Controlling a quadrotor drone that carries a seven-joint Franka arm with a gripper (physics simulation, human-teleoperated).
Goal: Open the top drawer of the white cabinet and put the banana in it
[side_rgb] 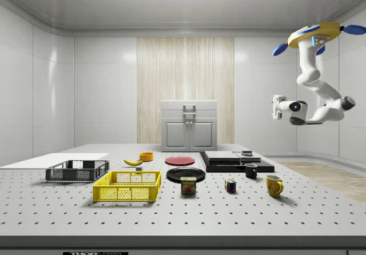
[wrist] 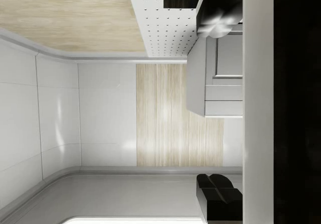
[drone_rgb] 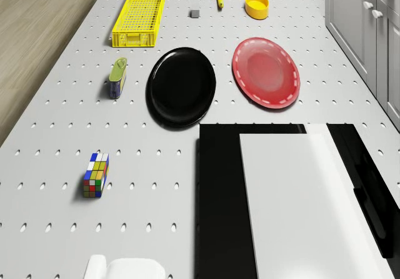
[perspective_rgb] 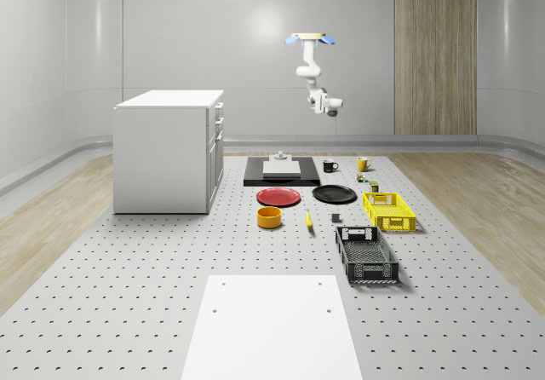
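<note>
"SPAM" on the can (side_rgb: 188, 185) (blue and yellow label), other print unreadable

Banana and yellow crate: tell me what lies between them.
A small dark grey block sits on the table between the banana and the yellow crate, in the whole-scene view.

Count on the perforated table (perspective_rgb: 128, 295): one white cabinet (perspective_rgb: 166, 152), one banana (perspective_rgb: 308, 219), two plates, one red (perspective_rgb: 279, 197) and one black (perspective_rgb: 334, 194). Two crates, one yellow (perspective_rgb: 388, 210) and one black (perspective_rgb: 366, 255). Two mugs, one black (perspective_rgb: 329, 165), one yellow (perspective_rgb: 363, 164). One orange bowl (perspective_rgb: 269, 217), one tin (side_rgb: 189, 185), one puzzle cube (side_rgb: 230, 186), one black slab (perspective_rgb: 282, 172), one white sheet (perspective_rgb: 271, 329).
</note>
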